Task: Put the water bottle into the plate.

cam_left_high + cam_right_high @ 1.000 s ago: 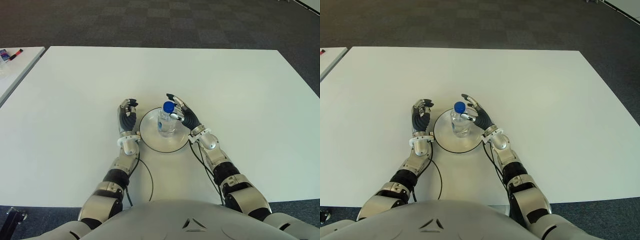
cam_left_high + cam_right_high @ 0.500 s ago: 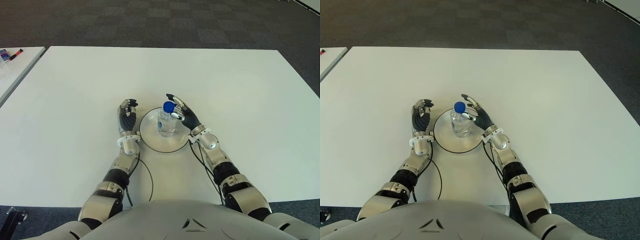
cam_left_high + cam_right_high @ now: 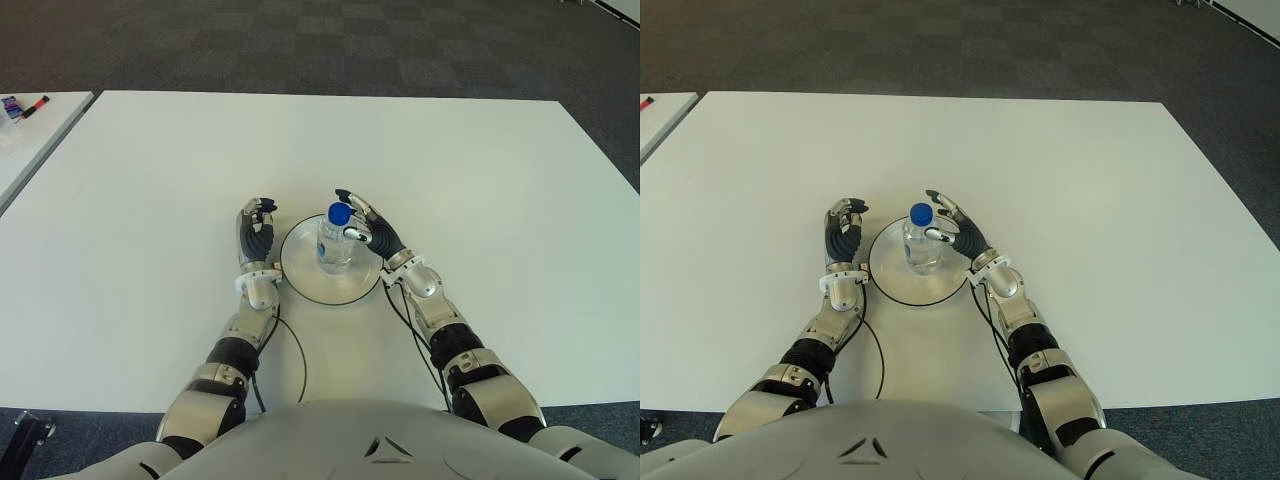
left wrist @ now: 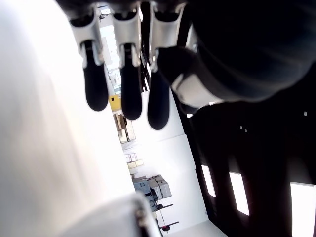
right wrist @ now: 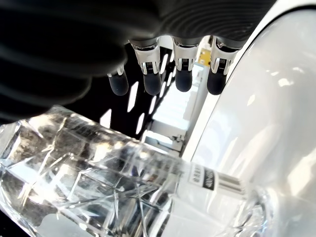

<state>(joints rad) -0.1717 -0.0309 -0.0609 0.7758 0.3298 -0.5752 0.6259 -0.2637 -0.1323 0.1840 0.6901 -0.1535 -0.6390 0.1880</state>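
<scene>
The water bottle (image 3: 334, 239) stands upright in the middle of the white plate (image 3: 302, 274), its blue cap (image 3: 339, 213) on top, so its long axis runs straight up from the table (image 3: 150, 170). It points at nothing sideways; the cap end is simply the high end.

The right hand (image 3: 368, 229) is the nearer one, just to the right of the bottle, with the bottle lying to the left of its palm. In the right wrist view the clear, ridged body of the bottle fills the space in front of the palm, and the fingers (image 5: 151, 83) are straight and spread beyond it, not wrapped round it. The thumb tip shows close to the bottle's neck in the eye views; whether it touches cannot be told. I judge that the hand has let go and holds nothing.

Judging from how things lie, the bottle is already in place, and what remains is for the right hand to draw away to the right without knocking the tall, narrow bottle over.

The left hand (image 3: 254, 232) shows just left of the plate, fingers curled and holding nothing.
</scene>
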